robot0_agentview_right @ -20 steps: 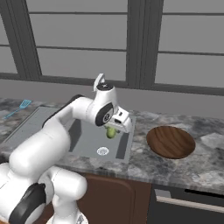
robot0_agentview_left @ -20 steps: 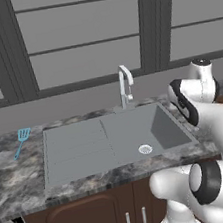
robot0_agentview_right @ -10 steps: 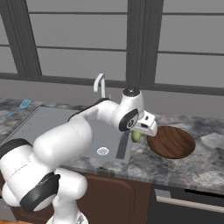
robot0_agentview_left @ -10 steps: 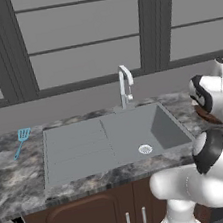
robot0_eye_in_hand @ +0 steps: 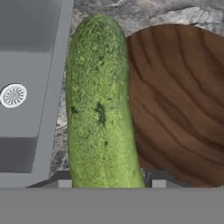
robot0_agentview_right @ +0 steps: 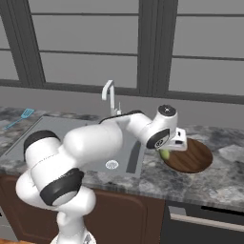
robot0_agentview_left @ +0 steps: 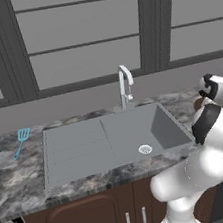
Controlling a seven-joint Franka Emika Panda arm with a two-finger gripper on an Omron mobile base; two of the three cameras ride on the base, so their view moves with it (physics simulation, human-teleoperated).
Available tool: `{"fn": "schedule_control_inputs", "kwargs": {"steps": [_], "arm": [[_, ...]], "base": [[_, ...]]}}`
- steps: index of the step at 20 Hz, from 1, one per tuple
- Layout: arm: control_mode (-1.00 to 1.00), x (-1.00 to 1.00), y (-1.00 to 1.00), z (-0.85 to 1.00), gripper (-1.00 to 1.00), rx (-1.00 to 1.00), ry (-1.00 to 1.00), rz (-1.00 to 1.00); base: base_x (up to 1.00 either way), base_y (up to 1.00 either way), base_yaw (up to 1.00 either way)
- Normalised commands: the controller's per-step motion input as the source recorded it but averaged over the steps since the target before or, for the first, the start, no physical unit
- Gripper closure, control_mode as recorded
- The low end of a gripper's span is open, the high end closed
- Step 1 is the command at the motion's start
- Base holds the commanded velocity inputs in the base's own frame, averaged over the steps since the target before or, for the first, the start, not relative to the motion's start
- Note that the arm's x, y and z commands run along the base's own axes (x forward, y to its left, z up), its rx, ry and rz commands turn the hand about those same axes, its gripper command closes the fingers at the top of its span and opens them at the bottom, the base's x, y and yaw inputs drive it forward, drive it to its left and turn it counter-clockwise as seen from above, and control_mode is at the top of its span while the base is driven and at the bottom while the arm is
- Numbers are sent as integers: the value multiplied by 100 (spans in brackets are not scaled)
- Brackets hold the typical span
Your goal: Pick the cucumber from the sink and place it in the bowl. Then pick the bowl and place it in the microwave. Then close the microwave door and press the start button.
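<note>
Right base view: we see the white arm rise from the lower left of the frame, bend at a dark-banded elbow, and stretch toward the centre right, where its wrist turns downward. The gripper (robot0_agentview_right: 166, 151) hangs at the left rim of the bowl (robot0_agentview_right: 193, 157), a dark brown wooden disc resting on the marbled counter (robot0_agentview_right: 143, 178) in the right half of the frame. Below the hand we see the pale green end of the cucumber (robot0_agentview_right: 165, 154), clamped between the two fingers and held off the counter, apart from the sink (robot0_agentview_right: 57, 136) at centre left.

Hand view: we look along the gripper. The cucumber (robot0_eye_in_hand: 100, 105) runs up the middle of the frame from bottom to top, with a finger tip (robot0_eye_in_hand: 158, 179) on either side of its lower end. To its right lies the grained inside of the bowl (robot0_eye_in_hand: 179, 100); to its left, the grey basin with its round drain (robot0_eye_in_hand: 13, 95).

Left base view: the arm fills the lower right, its upper links reaching the right edge. The sink (robot0_agentview_left: 107, 139) occupies the centre, with the chrome faucet (robot0_agentview_left: 124, 83) behind it and a blue spatula (robot0_agentview_left: 20, 139) on the counter at the left.
</note>
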Motion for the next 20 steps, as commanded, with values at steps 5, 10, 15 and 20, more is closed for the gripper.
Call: {"fn": "schedule_control_inputs", "kwargs": {"steps": [5, 10, 15, 20], "arm": [[-100, 13, -17, -23, 100, -7, 0, 30], [-100, 11, -29, -22, 100, -10, 0, 19], [-100, 9, -45, -18, 100, -8, 0, 8], [-100, 12, -22, -14, -100, -6, 1, 0]], "base": [[0, 0, 0], [0, 0, 0], [0, 0, 0], [0, 0, 0]]}}
